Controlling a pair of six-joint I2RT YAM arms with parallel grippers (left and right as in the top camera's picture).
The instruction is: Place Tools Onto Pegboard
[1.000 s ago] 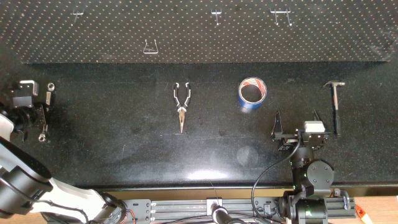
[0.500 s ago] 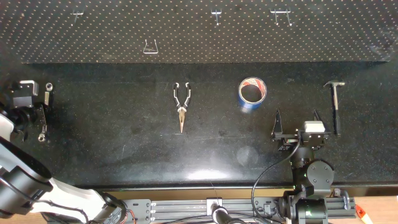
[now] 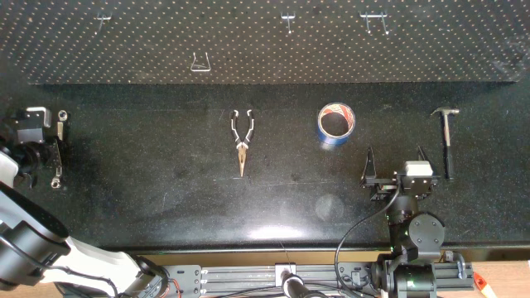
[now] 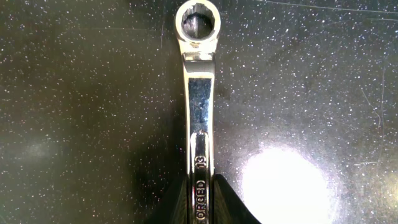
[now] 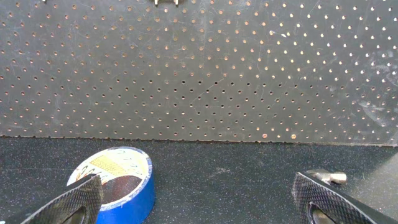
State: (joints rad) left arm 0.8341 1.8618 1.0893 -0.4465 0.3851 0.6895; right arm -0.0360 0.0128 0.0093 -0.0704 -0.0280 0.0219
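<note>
Wrench (image 4: 199,124) pinched by its shank in left gripper (image 4: 200,208), ring end straight ahead of fingers (image 4: 177,202). Lift it level, so ring meets hook (image 3: 102,17) on pegboard (image 3: 248,50) squarely. Right gripper (image 5: 198,186) spread.

- The wrench (image 4: 199,118) runs out of the left wrist view between the left gripper's (image 4: 200,196) fingers, so its other end is cut off.
- In the top view that gripper covers part of the wrench's shank.
- The tape roll (image 5: 121,174) is cut by the picture's edge, with one side behind a finger (image 5: 71,202) of the right gripper (image 5: 198,186).
- Of the hammer (image 5: 328,177), a bit of the head peeks past the other finger.
- The pegboard hooks (image 5: 165,2) are cropped, and their shape cannot be told.
</note>
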